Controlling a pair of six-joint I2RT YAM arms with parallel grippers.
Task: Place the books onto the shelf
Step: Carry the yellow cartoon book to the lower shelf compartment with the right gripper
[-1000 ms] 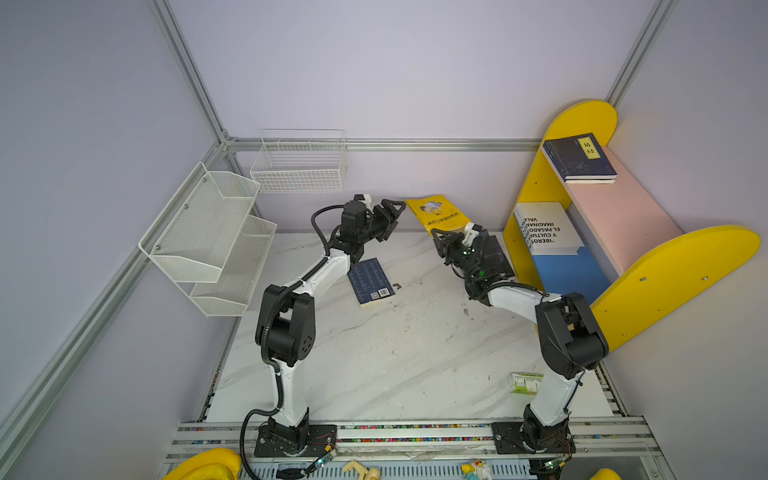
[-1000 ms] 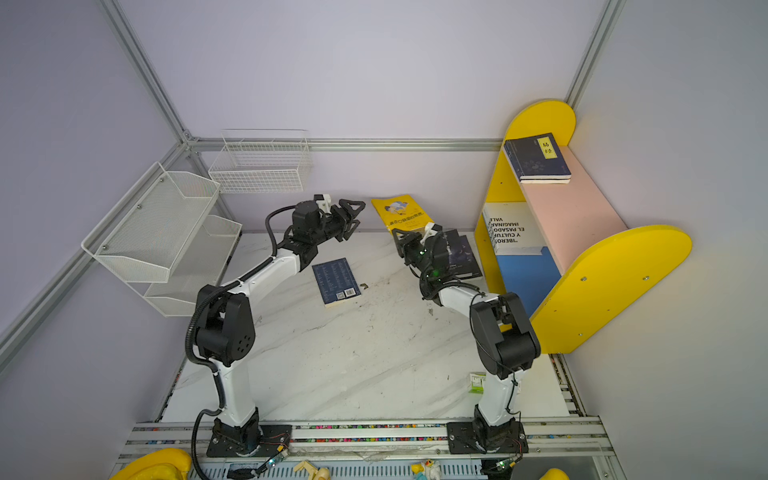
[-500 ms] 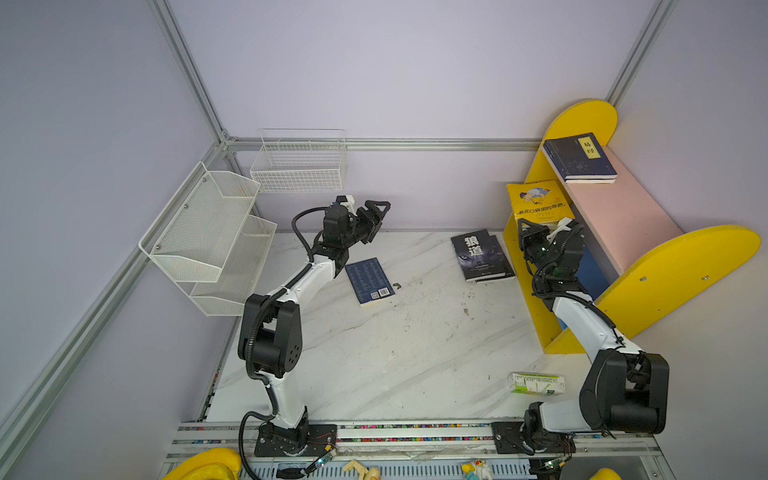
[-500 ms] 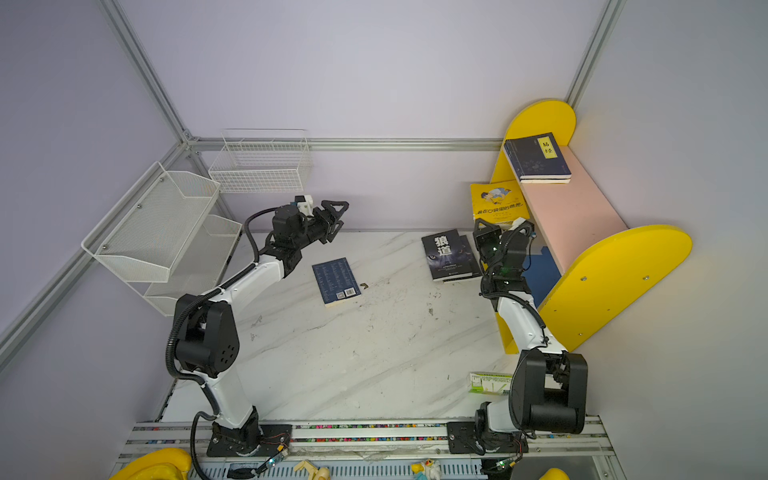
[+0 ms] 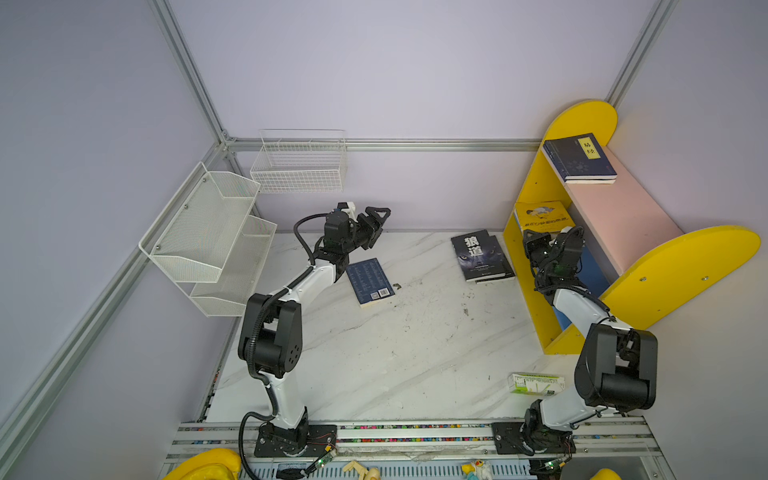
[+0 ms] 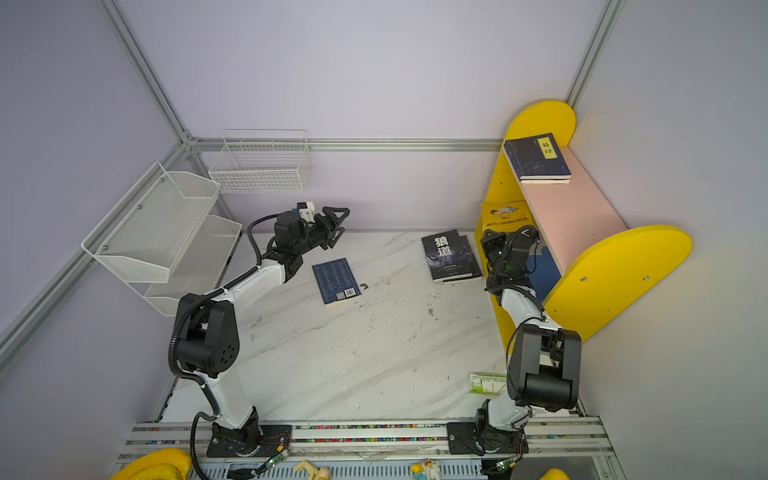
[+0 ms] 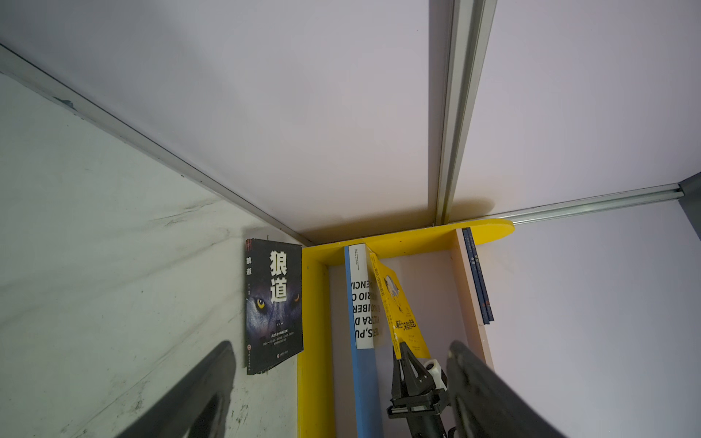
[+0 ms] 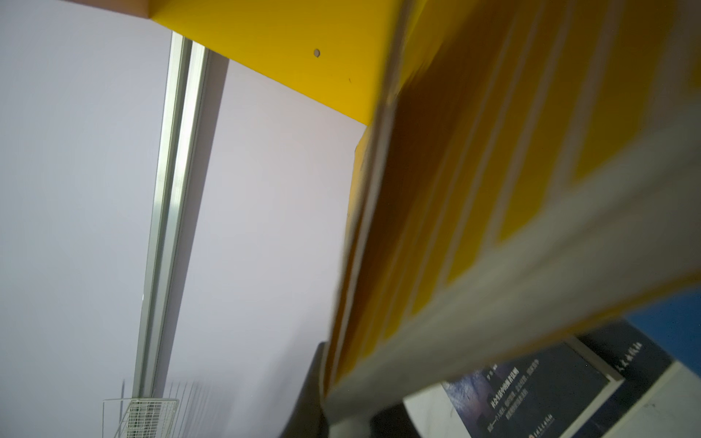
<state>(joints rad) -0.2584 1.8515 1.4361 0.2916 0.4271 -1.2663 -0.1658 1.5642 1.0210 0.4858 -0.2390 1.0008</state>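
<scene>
your right gripper (image 7: 399, 350) pinches the yellow book (image 5: 540, 216) inside the shelf (image 5: 681, 270), over the blue board (image 7: 366, 383). lean it flat against the white book (image 7: 360, 303), then let go. your left gripper (image 5: 376, 224) is spread wide, holding nothing, over the far table (image 5: 415, 353) by the navy book (image 5: 370, 282)

Left arm (image 5: 311, 282) and right arm (image 5: 575, 307) show white links, black joints, cables.

You have a navy book (image 5: 579, 160) flat on the pink board (image 5: 623, 216) of the shelf (image 5: 681, 266), and a yellow book (image 5: 542, 216) tilted over the white book (image 7: 360, 303) below. Two stacked dark books (image 5: 478, 255) and a blue book (image 5: 370, 282) lie on the table (image 5: 415, 353).
</scene>
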